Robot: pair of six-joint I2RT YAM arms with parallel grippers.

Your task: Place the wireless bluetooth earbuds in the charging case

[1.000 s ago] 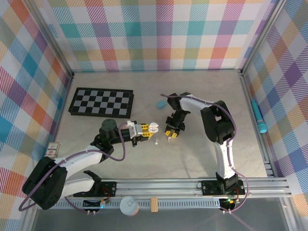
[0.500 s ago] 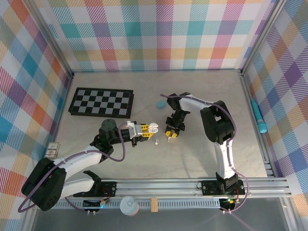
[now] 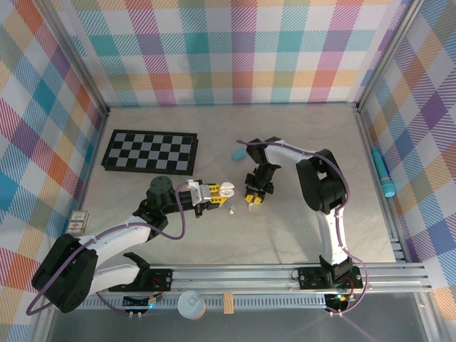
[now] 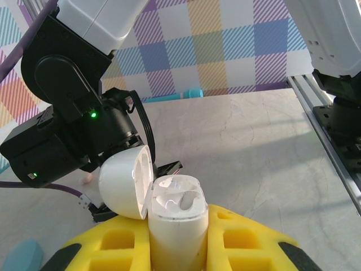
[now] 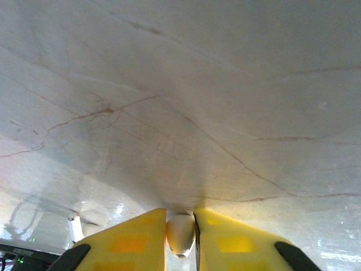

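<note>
My left gripper (image 3: 215,192) is shut on a white charging case (image 3: 224,189), held upright with its lid swung open. In the left wrist view the case (image 4: 177,210) stands between the yellow fingers (image 4: 248,240), its lid (image 4: 124,183) tipped to the left and its two sockets showing. My right gripper (image 3: 251,201) points down at the table, shut on a white earbud (image 5: 180,234) pinched between its yellow fingers (image 5: 127,243). A second white earbud (image 3: 231,209) lies on the table between the two grippers; it also appears as a small white earbud (image 5: 76,228) in the right wrist view.
A light blue oval case (image 3: 238,153) lies behind the right gripper. A checkerboard (image 3: 149,151) lies at the back left. A teal marker (image 3: 385,178) rests beyond the right rail. A tin can (image 3: 191,305) stands at the near rail.
The right gripper has shifted very slightly toward the near edge with the earbud in it. The left arm and the case have not moved.
</note>
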